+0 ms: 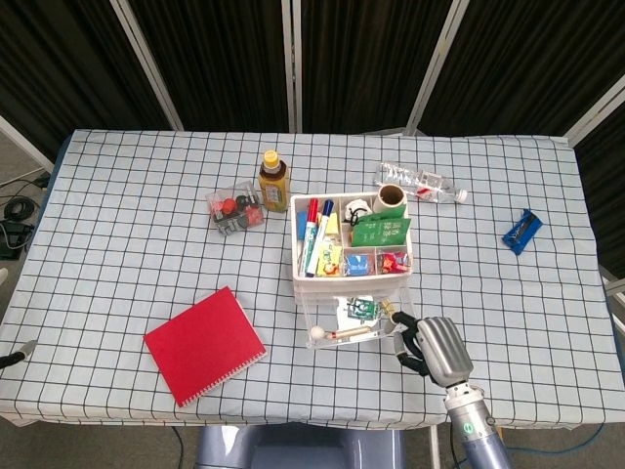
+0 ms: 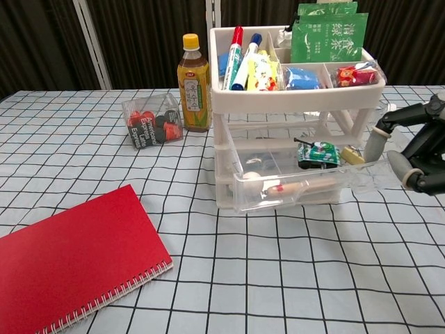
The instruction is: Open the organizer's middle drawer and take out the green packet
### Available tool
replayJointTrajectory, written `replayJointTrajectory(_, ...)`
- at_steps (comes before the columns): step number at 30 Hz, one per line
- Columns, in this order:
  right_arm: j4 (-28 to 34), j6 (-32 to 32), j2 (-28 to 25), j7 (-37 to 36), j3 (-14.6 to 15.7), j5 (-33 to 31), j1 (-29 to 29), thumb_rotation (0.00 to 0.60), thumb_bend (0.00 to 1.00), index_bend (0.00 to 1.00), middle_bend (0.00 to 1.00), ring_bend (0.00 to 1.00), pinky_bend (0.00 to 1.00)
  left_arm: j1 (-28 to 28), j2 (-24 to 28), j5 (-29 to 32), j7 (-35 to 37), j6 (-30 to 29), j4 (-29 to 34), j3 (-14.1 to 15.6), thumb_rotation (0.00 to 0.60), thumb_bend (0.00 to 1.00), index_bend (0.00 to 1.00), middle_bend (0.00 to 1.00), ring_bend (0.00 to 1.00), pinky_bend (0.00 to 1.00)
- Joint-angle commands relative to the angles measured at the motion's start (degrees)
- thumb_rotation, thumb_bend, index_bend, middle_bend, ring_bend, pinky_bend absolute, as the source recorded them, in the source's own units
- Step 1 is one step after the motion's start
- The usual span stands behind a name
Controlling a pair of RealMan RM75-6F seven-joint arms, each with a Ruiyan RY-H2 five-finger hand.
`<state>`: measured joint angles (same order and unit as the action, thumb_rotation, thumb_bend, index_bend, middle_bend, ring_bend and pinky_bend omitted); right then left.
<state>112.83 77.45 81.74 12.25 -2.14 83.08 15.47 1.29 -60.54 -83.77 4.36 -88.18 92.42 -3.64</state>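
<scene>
**Middle Drawer Extended; Right Hand at the Drawer's Right Corner**

**Placement and hold.** The organizer [image 2: 292, 104] stands near the centre of the counter [image 1: 117, 195], its front facing the robot. The middle drawer [image 2: 306, 184] is pulled out toward the robot, which exposes its contents from above and leaves room for a reach from the front. The right hand [image 1: 437, 347] sits at the drawer's front right corner, on the side nearest its own arm. In the chest view its fingers [image 2: 377, 141] lie on either side of the clear drawer wall. No item is visible in the hand, which is closed on the drawer wall. The green packet [image 2: 318, 154] lies inside the open drawer, toward the right, close to the hand.

**Hidden or unclear.**
- Only the tip of the left hand appears, at the left edge of the head view.
- The chest view cuts off the right hand at the frame edge, so the palm is not shown.
- The packet's lower part is blurred by the drawer front.
- Larger green packets [image 2: 327, 38] stand in the top tray. Judged from the task, these are not the target.
</scene>
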Motion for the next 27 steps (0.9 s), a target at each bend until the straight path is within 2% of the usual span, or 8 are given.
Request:
replayJointTrajectory(1, 0.2, 0.0, 0.0, 0.3, 0.1, 0.3, -0.1, 0.600, 0.56, 0.72, 0.96, 0.95, 0.77, 0.0, 0.0, 0.0, 0.1, 0.0, 0.0, 0.0, 0.600, 0.06, 0.00, 0.00, 0.00, 0.00)
replayJointTrajectory(27, 0.9, 0.6, -0.5, 0.7, 1.6, 2.7, -1.7, 0.600, 0.56, 0.75, 0.96, 0.95, 0.77, -0.1, 0.2, 0.1, 0.1, -0.1, 0.2, 0.0, 0.600, 0.06, 0.00, 0.00, 0.00, 0.00)
